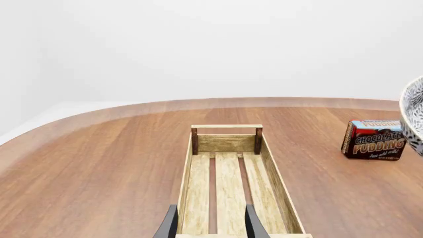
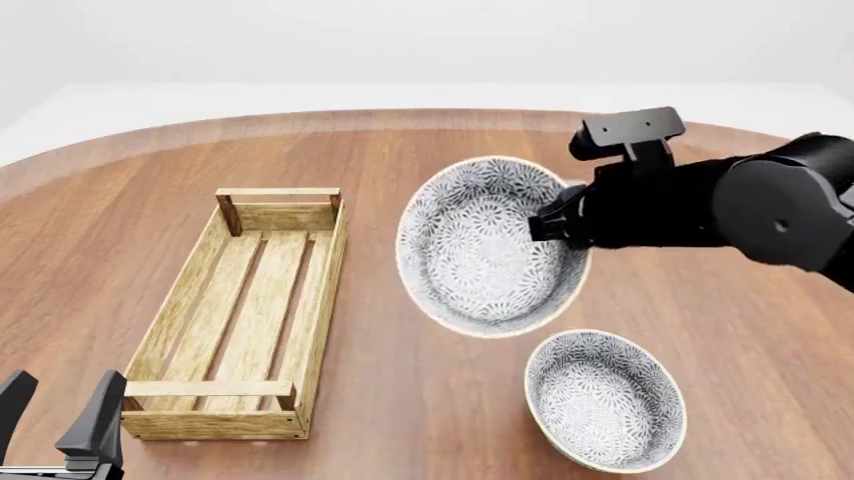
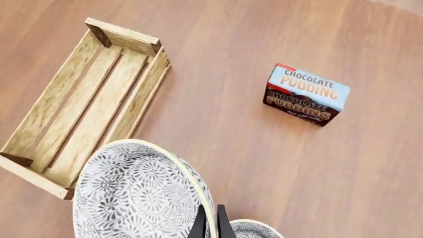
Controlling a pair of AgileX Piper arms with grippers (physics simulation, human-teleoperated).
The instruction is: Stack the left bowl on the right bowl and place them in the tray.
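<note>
Two grey patterned bowls show in the front view. The left bowl (image 2: 487, 245) (image 3: 132, 193) (image 1: 413, 114) hangs tilted in the air above the table, with my right gripper (image 2: 550, 226) (image 3: 210, 221) shut on its rim. The right bowl (image 2: 607, 400) (image 3: 254, 230) sits on the table below and to the right of it. The light-wood slatted tray (image 2: 320, 300) (image 1: 228, 144) (image 3: 138, 99) lies to the left with nothing in it. At the tray's near end my left gripper (image 2: 56, 415) (image 1: 211, 228) stands open, holding nothing.
A chocolate pudding box (image 1: 373, 140) (image 3: 306, 95) stands on the table beyond the bowls, hidden in the front view by the lifted bowl and the right arm. The rounded far edge of the wooden table (image 2: 374, 115) curves behind the tray.
</note>
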